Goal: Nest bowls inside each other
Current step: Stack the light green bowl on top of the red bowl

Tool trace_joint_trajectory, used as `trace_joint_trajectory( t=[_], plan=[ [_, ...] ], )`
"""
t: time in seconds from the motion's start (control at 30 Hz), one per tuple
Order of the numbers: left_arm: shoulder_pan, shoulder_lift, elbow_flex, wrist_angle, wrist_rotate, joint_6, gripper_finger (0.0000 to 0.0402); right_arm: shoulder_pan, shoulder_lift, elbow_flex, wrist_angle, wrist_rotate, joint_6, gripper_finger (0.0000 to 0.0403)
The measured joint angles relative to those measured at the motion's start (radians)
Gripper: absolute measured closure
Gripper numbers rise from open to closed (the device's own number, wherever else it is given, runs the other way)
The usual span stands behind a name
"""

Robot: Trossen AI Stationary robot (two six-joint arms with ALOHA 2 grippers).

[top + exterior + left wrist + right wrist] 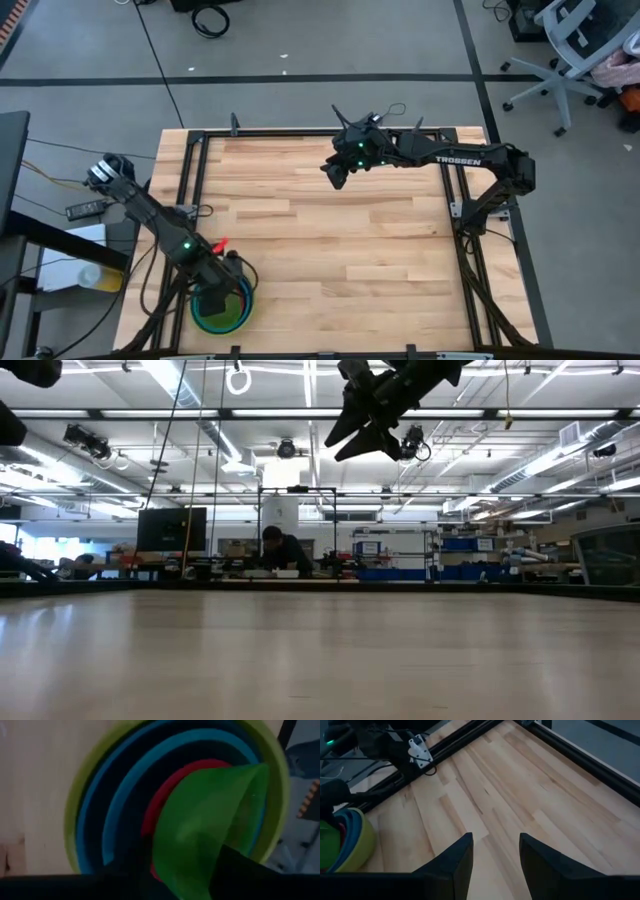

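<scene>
The bowls stand nested at the table's near left corner [222, 305]. The large lime-green bowl [75, 820] is outermost, then the light blue [97, 795], the teal-blue [120, 805] and the red-pink [167, 782]. The small green bowl [205, 825] sits tilted on top of the red-pink one. My left gripper [185, 870] points down over the stack, open, with a finger on either side of the green bowl. My right gripper [337, 178] hangs open high above the table's far middle, with nothing between its fingers [496, 855]. My left gripper's fingers [137, 862] stand on either side of the small green bowl's near wall [190, 855], coming from above. The picture is blurred, and I cannot tell whether either finger touches the bowl. The bowl leans tilted over the red-pink one.
A black metal frame [190, 190] runs round the wooden table top [340, 250], with cables at its left side. Bare wood lies between the two arms. A person [280, 550] sits at a desk in the room beyond the table.
</scene>
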Motion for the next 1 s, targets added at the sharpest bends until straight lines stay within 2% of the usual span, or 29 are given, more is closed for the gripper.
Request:
trace_joint_trajectory(
  t=[0.13, 0.27, 0.37, 0.47, 0.73, 1.0],
  plan=[
    [0.017, -0.05, 0.001, -0.008, 0.021, -0.046, 0.0182, -0.002, 0.0, 0.0, -0.005, -0.019, 0.0, 0.0238],
    [0.053, -0.119, 0.003, -0.043, 0.004, -0.114, 0.0157, -0.002, 0.0, 0.0, -0.006, -0.027, 0.014, 0.0238],
    [0.083, -0.162, 0.002, -0.132, -0.083, -0.181, 0.0164, -0.002, 0.0, 0.0, -0.006, -0.027, 0.015, 0.0238],
    [0.11, -0.175, 0.002, -0.11, -0.139, -0.17, 0.0179, -0.002, -0.002, 0.0, -0.017, -0.027, 0.016, 0.0238],
    [0.111, -0.072, 0.0, -0.083, -0.128, -0.055, 0.0205, -0.002, -0.002, 0.0, -0.031, -0.026, 0.016, 0.0238],
    [0.111, -0.153, 0.074, -0.094, -0.09, -0.081, 0.0231, -0.011, -0.002, 0.0, -0.039, -0.036, 0.007, 0.0238]
  ],
)
